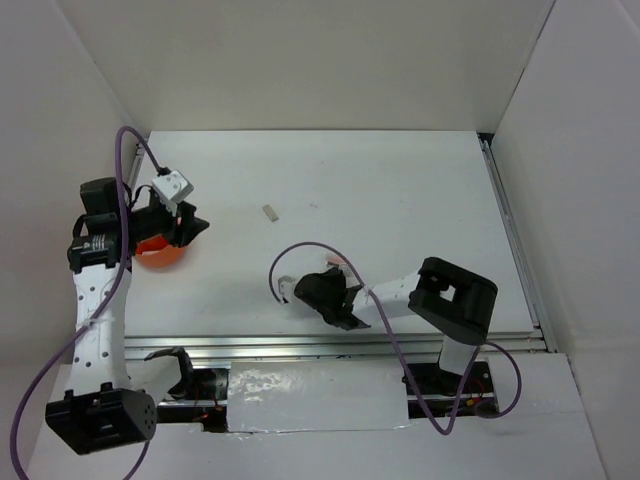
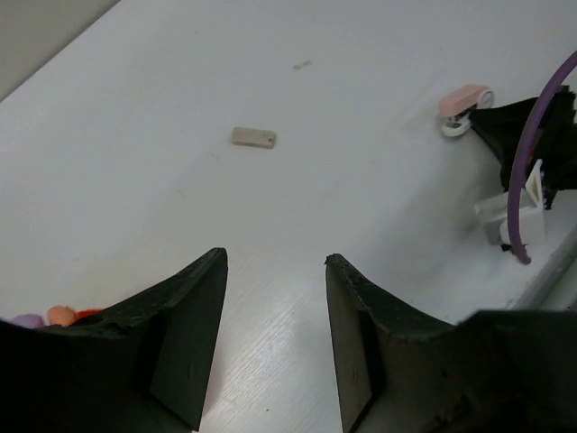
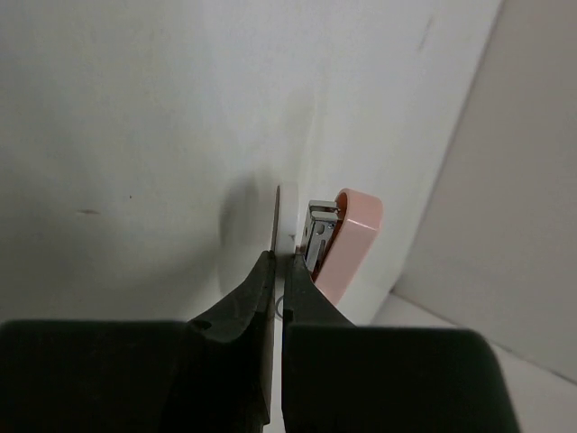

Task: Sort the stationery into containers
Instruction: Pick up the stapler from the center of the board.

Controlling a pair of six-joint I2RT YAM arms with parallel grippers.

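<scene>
The orange-red tub [image 1: 160, 254] sits at the table's left, under my left arm. My left gripper [image 1: 190, 228] hovers by its right rim, open and empty [image 2: 275, 257]; lilac and orange bits [image 2: 41, 317] of the tub's contents peek past the left finger. A small beige eraser block [image 1: 270, 212] lies alone on the table, also in the left wrist view [image 2: 253, 137]. My right gripper [image 1: 337, 274] is down at the table, shut [image 3: 281, 255] on a thin white piece [image 3: 290, 236]. A pink stubby stapler-like item [image 3: 350, 236] lies against its right finger, also visible in the left wrist view [image 2: 463, 97].
White walls enclose the table on the left, back and right. A metal rail [image 1: 340, 345] runs along the near edge. A purple cable [image 1: 300, 252] loops beside the right gripper.
</scene>
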